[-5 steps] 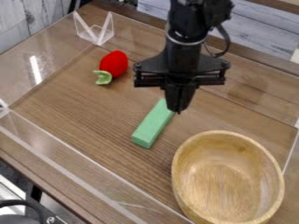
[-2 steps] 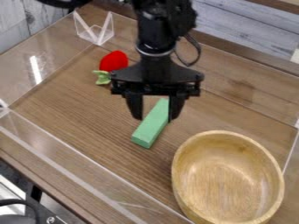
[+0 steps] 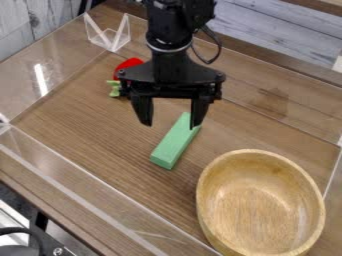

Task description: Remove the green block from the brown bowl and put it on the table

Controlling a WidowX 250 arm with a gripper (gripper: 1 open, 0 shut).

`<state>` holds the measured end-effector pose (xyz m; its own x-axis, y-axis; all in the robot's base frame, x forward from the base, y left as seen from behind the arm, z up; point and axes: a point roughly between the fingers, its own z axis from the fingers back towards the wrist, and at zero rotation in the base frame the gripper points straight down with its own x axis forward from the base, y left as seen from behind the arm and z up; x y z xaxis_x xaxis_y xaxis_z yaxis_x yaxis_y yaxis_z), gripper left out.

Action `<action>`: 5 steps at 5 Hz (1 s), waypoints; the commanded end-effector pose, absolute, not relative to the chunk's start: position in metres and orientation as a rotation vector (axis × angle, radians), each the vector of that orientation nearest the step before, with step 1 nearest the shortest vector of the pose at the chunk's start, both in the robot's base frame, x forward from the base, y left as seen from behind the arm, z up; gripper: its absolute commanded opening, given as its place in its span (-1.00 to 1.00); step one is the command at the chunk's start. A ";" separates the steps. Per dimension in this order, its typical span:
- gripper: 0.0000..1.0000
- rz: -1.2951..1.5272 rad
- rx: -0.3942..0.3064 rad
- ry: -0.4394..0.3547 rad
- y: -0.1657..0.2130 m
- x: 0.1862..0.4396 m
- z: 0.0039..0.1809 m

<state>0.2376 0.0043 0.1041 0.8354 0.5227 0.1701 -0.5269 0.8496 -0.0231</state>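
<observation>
The flat, light green rectangular block [image 3: 174,141] lies on the brown wood-grain table [image 3: 80,130], up and to the left of the wide, round bowl of pale tan wood [image 3: 262,203] and apart from its rim. The bowl is empty. I judge the task all but done: the block is out and set down, and I have let it go.

My gripper [image 3: 170,112] hangs over the block's far end, the end turned away from the bowl. My two dark fingers [image 3: 142,110] point straight down and stand spread wide, one on each side of that end. As far as I can see they pinch nothing, and the block rests flat on the wood by its own weight. Whether a fingertip brushes its edge I cannot tell from this angle.

What is left, I think, is to lift straight up and clear. A sideways drift would risk catching the block with a finger and nudging it back toward the bowl.

My black arm [image 3: 174,30] rises nearly upright above the gripper, away from the bowl. Further from the bowl, just behind my right finger, sits a red strawberry-like toy with a green leaf [image 3: 124,72], partly hidden by me. It plays no part here.
</observation>
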 end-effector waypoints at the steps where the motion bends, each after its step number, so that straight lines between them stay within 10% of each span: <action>1: 1.00 0.617 0.028 -0.236 0.009 0.253 0.115; 5: 1.00 0.563 0.050 -0.266 0.002 0.282 0.113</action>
<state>0.2733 0.0039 0.1003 0.8195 0.5272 0.2246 -0.5415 0.8407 0.0027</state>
